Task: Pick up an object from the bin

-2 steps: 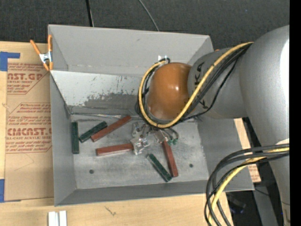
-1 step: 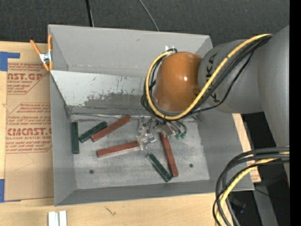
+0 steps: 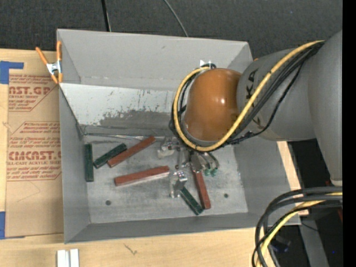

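Note:
My gripper (image 3: 179, 183) reaches down below the orange dome to the bin floor, right of centre. Its metal fingertips stand at the right end of a long reddish-brown bar (image 3: 142, 176). Just right of the tips lie a shorter reddish-brown bar (image 3: 202, 191) and a dark green bar (image 3: 192, 201), side by side and slanting toward the bin's front right. I see nothing between the fingers.
A second reddish-brown bar (image 3: 131, 152) and a dark green bar (image 3: 109, 156) lie slanted at the left middle. Another dark green bar (image 3: 88, 162) lies upright along the left wall. The arm and its cables cover the bin's right rear.

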Robot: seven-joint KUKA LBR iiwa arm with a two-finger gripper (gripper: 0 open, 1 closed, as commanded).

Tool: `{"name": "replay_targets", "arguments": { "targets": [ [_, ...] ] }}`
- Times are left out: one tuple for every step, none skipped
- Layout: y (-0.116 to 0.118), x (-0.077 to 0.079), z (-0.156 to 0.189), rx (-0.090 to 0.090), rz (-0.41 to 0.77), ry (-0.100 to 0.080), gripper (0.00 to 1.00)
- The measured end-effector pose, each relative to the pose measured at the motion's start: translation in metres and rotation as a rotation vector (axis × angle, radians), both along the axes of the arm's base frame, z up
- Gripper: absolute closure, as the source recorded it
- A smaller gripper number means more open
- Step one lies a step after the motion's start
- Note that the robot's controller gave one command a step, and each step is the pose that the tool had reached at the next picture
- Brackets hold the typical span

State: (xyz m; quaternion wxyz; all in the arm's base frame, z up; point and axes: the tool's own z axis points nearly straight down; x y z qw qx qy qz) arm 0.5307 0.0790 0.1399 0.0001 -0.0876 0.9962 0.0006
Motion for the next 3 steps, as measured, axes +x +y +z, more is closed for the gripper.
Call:
{"name": "replay_targets", "arguments": {
  "targets": [
    [0.0,0.0,0.0,0.0,-0.001,0.0,0.0],
    [0.021,0.011,-0.063,0.004,0.037,-0.014,1.0],
    [0.021,0.011,-0.063,0.004,0.037,-0.014,1.0]
  ]
}}
